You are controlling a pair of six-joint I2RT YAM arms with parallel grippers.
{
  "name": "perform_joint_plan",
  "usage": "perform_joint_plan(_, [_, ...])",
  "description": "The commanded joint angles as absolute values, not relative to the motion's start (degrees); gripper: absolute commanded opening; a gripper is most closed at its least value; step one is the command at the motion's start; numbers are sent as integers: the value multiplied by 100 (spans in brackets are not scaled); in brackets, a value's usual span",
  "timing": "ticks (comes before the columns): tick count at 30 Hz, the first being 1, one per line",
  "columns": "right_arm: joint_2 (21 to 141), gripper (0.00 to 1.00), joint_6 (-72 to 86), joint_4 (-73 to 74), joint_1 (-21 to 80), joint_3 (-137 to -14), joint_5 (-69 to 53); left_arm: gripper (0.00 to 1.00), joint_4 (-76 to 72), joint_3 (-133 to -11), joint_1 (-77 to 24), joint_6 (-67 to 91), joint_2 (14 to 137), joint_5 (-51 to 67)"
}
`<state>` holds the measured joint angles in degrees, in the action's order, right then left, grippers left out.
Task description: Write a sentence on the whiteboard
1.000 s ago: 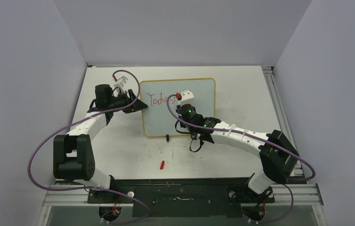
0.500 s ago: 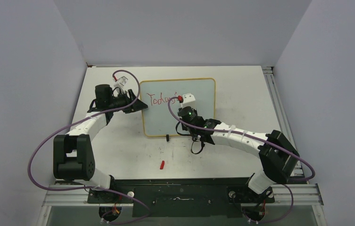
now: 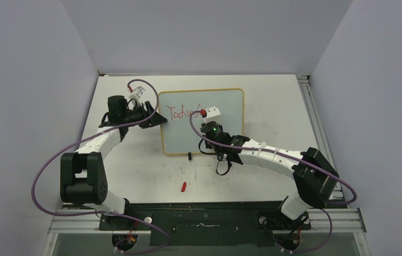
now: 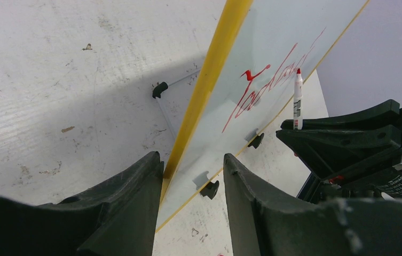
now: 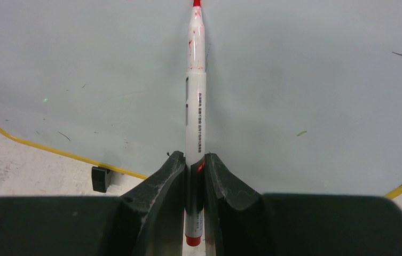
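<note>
The whiteboard (image 3: 182,136) stands mid-table, its yellow-framed face (image 4: 273,42) leaning back. Red words, the start of the sentence (image 3: 182,112), run along its top left and show slanted in the left wrist view (image 4: 265,85). My right gripper (image 5: 194,156) is shut on a white marker (image 5: 196,80) with a red tip. The tip rests against the board (image 5: 321,96) just right of the writing (image 3: 203,111). My left gripper (image 4: 191,156) straddles the board's left edge. One finger lies against the yellow frame, and a gap shows between the jaws.
A small red marker cap (image 3: 184,186) lies on the table in front of the board. Black clip feet (image 5: 101,178) hold the board's lower edge. Metal rails run along the table's right side (image 3: 310,101). Grey walls close in on three sides.
The right gripper has shifted the marker tip slightly down. The left arm has not moved.
</note>
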<state>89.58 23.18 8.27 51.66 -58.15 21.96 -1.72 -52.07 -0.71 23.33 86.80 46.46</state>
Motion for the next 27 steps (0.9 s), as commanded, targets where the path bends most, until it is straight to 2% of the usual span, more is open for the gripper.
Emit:
perform_joint_plan(1, [8914, 5, 2290, 684, 5261, -5847, 2145, 43, -432, -5248, -141, 2329, 8454, 4842])
perform_joint_plan(17, [8134, 5, 2173, 1016, 5539, -5870, 2443, 43, -397, -5246, -141, 2320, 8434, 4761])
perform_joint_plan(27, [7798, 5, 1980, 1256, 4977, -5713, 2024, 43, -362, -5255, -142, 2287, 8424, 4719])
